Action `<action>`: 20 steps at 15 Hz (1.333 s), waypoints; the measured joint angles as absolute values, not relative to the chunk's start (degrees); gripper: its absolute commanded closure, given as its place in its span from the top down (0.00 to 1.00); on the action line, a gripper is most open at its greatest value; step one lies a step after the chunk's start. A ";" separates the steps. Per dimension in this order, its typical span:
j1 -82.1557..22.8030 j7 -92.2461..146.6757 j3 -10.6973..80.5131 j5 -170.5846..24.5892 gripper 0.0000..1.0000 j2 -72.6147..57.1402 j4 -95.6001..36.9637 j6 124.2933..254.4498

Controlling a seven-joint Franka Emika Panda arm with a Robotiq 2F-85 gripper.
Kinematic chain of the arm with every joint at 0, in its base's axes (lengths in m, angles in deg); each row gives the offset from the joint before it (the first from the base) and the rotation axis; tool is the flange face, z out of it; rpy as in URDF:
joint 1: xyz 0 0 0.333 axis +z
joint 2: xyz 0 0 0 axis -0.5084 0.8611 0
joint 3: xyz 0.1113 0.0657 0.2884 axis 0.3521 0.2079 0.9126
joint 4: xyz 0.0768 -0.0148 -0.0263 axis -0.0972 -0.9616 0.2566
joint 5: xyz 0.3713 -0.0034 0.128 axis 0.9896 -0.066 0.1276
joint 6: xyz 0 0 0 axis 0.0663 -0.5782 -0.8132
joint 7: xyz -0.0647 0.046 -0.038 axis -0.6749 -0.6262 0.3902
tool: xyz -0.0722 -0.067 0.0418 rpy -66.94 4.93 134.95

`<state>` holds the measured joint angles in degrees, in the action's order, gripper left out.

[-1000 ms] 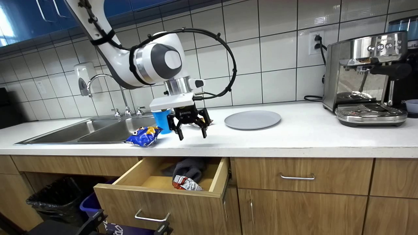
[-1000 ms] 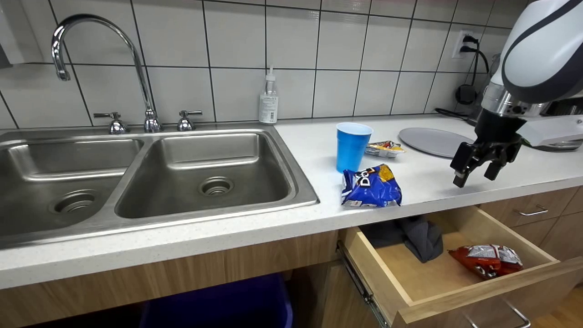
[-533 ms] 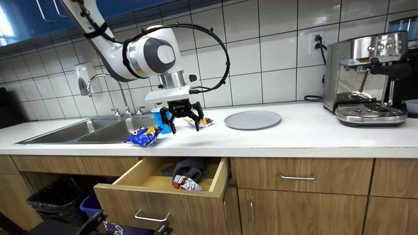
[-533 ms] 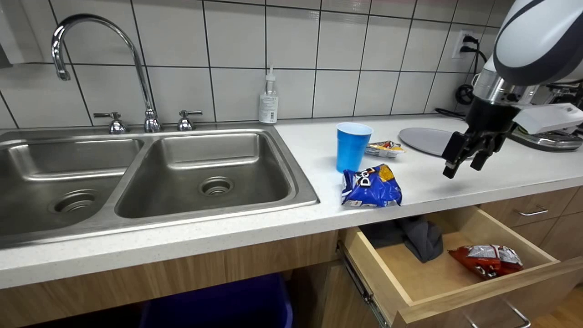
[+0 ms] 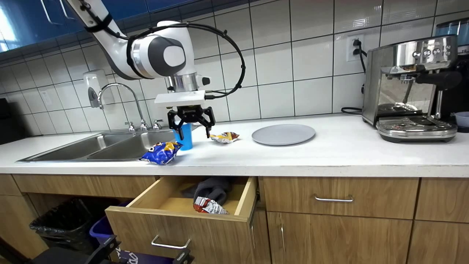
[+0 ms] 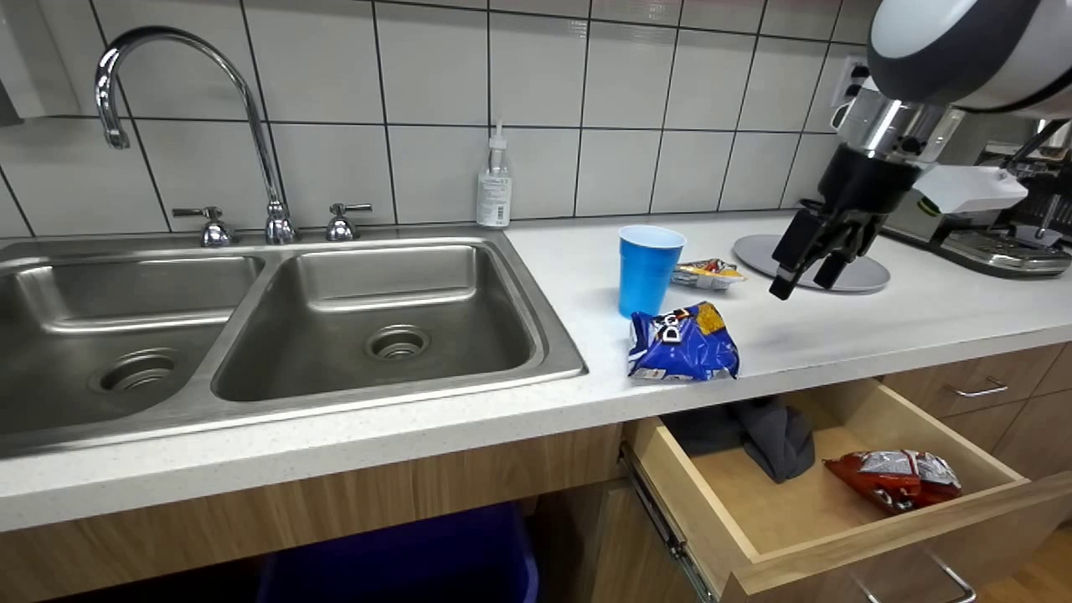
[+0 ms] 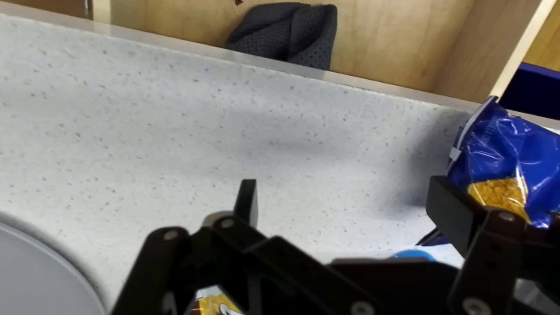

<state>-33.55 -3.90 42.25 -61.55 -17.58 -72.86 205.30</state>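
My gripper (image 5: 195, 136) (image 6: 804, 285) (image 7: 345, 194) hangs above the counter with its fingers wide apart and nothing between them. A blue chip bag (image 5: 161, 153) (image 6: 685, 343) (image 7: 533, 153) lies near the counter's front edge; the wrist view has it beyond the right finger, partly covered. Behind it stands a blue cup (image 5: 186, 136) (image 6: 643, 272), whose rim barely shows past the gripper body in the wrist view. A yellow and white snack bag (image 5: 225, 137) (image 6: 708, 274) (image 7: 217, 305) rests farther back, mostly hidden in the wrist view.
Below the counter a drawer (image 5: 176, 213) (image 6: 904, 526) is pulled out, holding a dark grey cloth (image 5: 211, 190) (image 6: 779, 440) (image 7: 293, 35) and a red bag (image 5: 209, 206) (image 6: 896, 480). A grey plate (image 5: 283, 135) (image 7: 39, 275), a sink (image 6: 377, 293) and a coffee machine (image 5: 410, 88) are around.
The arm has shifted toward the sink side and risen somewhat, bringing the gripper closer to the cup and blue bag. The fingers stay apart; the bags, cup and drawer have not moved.
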 measured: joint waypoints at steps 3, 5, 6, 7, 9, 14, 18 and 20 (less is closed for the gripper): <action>-32.19 -4.18 43.67 -60.35 1.00 -17.44 -72.34 205.31; -31.20 -4.18 44.48 -60.31 1.00 -16.79 -71.72 205.41; -30.67 -4.18 44.84 -60.31 1.00 -16.27 -71.26 205.49; -30.20 -4.18 45.23 -60.32 1.00 -15.68 -70.74 205.53; -29.19 -4.17 46.19 -60.32 1.00 -15.00 -69.89 205.54; -26.83 -4.07 48.36 -60.40 1.00 -14.48 -67.94 205.60; -25.52 -2.82 48.86 -60.57 1.00 -13.23 -66.39 205.81; -25.50 -2.73 48.85 -60.60 1.00 -12.75 -66.07 205.87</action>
